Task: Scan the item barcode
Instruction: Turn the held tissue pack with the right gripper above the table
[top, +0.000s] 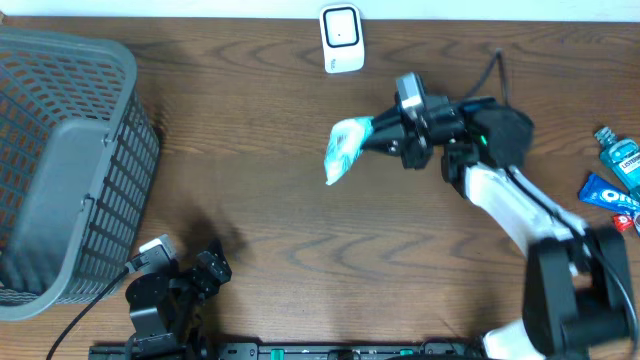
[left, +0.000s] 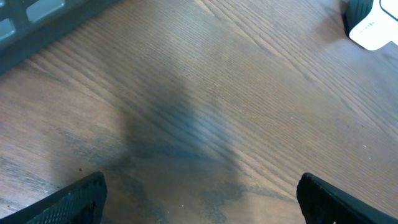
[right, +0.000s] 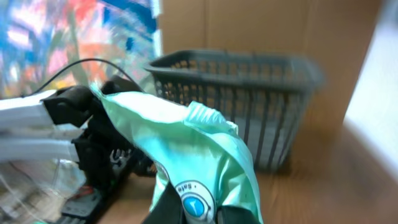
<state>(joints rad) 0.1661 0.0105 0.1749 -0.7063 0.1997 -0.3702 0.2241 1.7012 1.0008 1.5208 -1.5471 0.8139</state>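
A mint-green and white soft packet (top: 346, 148) hangs above the table's middle, held at one end by my right gripper (top: 378, 135), which is shut on it. In the right wrist view the packet (right: 186, 149) fills the centre, with dark fingers (right: 169, 208) pinching its lower end. No barcode shows on it. A white scanner (top: 342, 39) stands at the table's back edge, above and slightly left of the packet; its corner (left: 376, 25) shows in the left wrist view. My left gripper (top: 185, 272) rests near the front left, open, with its dark fingertips (left: 78, 199) wide apart over bare wood.
A grey mesh basket (top: 70, 160) occupies the left side, also seen as the basket (right: 245, 93) behind the packet. A blue mouthwash bottle (top: 622, 158) and a blue toothpaste tube (top: 607, 192) lie at the right edge.
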